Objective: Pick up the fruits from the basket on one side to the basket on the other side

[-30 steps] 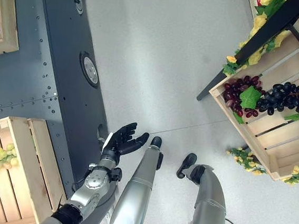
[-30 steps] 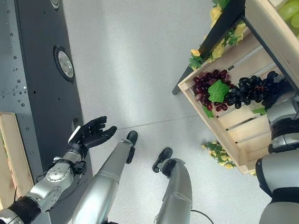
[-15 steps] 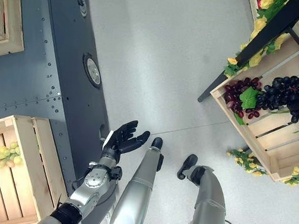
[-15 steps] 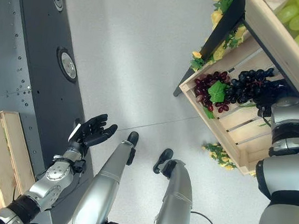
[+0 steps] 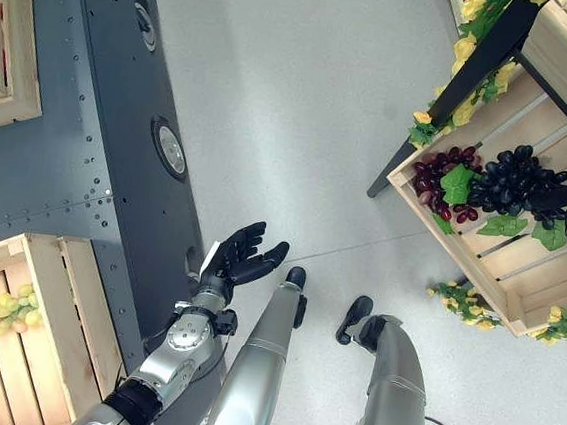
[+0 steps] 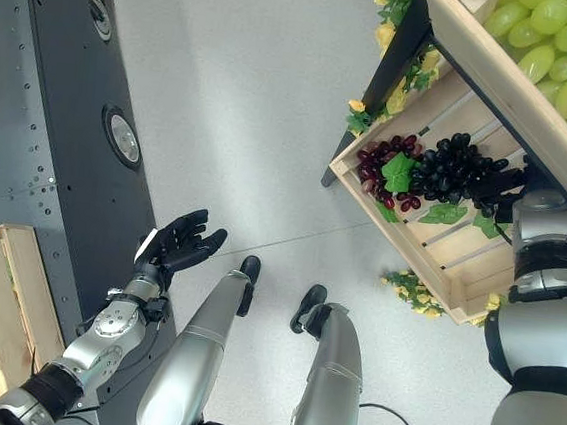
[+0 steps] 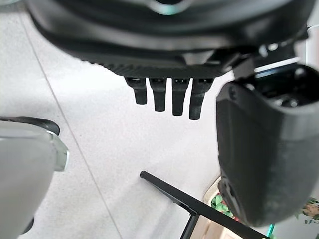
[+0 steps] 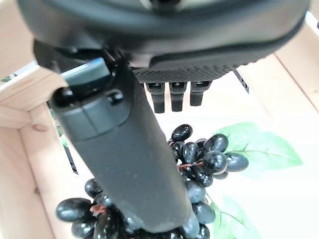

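The right hand (image 8: 124, 164) is releasing the black grape bunch (image 6: 455, 170) with thumb and fingers spread, over the slatted crate (image 5: 518, 280) on the robot's right, beside the red grape bunch (image 5: 434, 179); the bunch's long axis is running across the crate toward the red grapes; the left hand (image 5: 240, 262) is hanging idle, fingers spread, near the other crate (image 5: 21, 328).

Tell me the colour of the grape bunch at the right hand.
Black grape bunch, clearest in the right wrist view.
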Tool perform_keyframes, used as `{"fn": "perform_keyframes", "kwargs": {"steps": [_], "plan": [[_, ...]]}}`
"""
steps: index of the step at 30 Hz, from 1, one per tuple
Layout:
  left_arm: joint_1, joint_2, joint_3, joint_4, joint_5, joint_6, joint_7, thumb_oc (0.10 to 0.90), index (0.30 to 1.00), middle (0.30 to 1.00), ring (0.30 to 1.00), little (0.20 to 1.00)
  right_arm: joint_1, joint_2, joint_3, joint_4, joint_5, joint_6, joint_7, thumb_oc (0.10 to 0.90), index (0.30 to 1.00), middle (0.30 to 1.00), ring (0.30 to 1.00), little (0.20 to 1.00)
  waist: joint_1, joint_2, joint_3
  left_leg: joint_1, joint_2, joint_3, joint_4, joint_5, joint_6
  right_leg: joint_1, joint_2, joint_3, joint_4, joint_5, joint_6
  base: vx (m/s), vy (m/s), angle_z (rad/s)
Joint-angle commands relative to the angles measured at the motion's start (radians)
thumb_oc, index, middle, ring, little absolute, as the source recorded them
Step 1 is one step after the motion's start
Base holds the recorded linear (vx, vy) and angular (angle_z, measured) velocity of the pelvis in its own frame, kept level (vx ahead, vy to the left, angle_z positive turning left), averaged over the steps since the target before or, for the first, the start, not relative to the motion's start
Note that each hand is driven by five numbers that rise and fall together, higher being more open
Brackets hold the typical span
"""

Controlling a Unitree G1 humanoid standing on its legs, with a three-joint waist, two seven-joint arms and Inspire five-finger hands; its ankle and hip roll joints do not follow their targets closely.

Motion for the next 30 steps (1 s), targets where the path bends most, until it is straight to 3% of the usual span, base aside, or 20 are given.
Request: {"fn": "perform_keyframes", "kwargs": {"steps": [1,3,7,14,16,23,30], "plan": [[0.005,0.004,0.019,-0.113,-0.006,-0.07,0.003,0.8,0.9,0.9,0.9,0.9,0.007,-0.135,-0.033,-0.056,0.023,-0.072,-0.054,0.8,0.9,0.9,0.9,0.9,0.016,-0.032,-0.021,0.056,-0.007,0.108,-0.009,-0.113,0.069,0.029,0.04,-0.014,-0.011,0.057,-0.049,0.0,0.0,0.0],[0.001,0.004,0.022,-0.111,-0.001,-0.067,0.008,0.8,0.9,0.9,0.9,0.9,0.031,-0.127,-0.044,-0.075,0.038,-0.069,-0.063,0.8,0.9,0.9,0.9,0.9,0.015,-0.041,-0.021,0.061,-0.004,0.106,-0.018,-0.109,0.067,0.037,0.046,-0.014,-0.021,0.063,-0.047,0.0,0.0,0.0],[0.0,0.002,0.019,-0.114,0.008,-0.074,0.024,0.8,0.9,0.9,0.9,0.9,0.094,-0.098,-0.078,-0.121,0.076,-0.128,-0.116,0.8,0.9,0.9,0.9,0.9,0.01,-0.053,-0.021,0.097,-0.003,0.104,-0.059,-0.1,0.066,0.075,0.057,-0.014,-0.064,0.075,-0.041,0.0,0.0,0.0],[-0.003,-0.029,0.034,-0.094,0.03,-0.074,0.048,0.8,0.9,0.9,0.9,0.9,0.274,0.021,-0.148,-0.338,0.105,-0.22,-0.158,0.8,0.9,0.9,0.9,0.9,-0.007,-0.066,-0.021,0.208,0.01,0.118,-0.12,-0.101,0.066,0.185,0.054,-0.012,-0.122,0.066,-0.036,0.02,0.028,-0.04],[-0.006,-0.046,0.035,-0.08,0.036,-0.077,0.05,0.8,0.9,0.9,0.9,0.9,0.332,0.075,-0.162,-0.397,0.085,-0.268,-0.199,0.8,0.9,0.9,0.9,0.9,-0.016,-0.065,-0.021,0.241,0.015,0.126,-0.122,-0.108,0.069,0.217,0.049,-0.009,-0.124,0.057,-0.037,0.02,0.041,-0.08],[-0.013,-0.115,0.045,-0.029,0.049,-0.087,0.057,0.8,0.9,0.9,0.9,0.9,0.51,0.237,-0.178,-0.579,-0.102,-0.327,-0.33,0.8,0.9,0.9,0.9,0.9,-0.057,-0.058,-0.022,0.351,0.034,0.154,-0.117,-0.14,0.079,0.325,0.035,0.023,-0.146,0.038,-0.039,0.02,0.07,-0.09],[0.0,-0.171,0.044,0.031,0.07,-0.075,0.079,0.8,0.9,0.9,0.9,0.9,0.672,0.391,-0.141,-0.723,-0.17,-0.391,-0.299,0.8,0.9,0.9,0.9,0.9,-0.101,-0.063,-0.072,0.474,0.046,0.179,-0.177,-0.145,0.076,0.435,0.043,0.072,-0.227,0.047,-0.028,0.06,0.048,-0.13]]}}
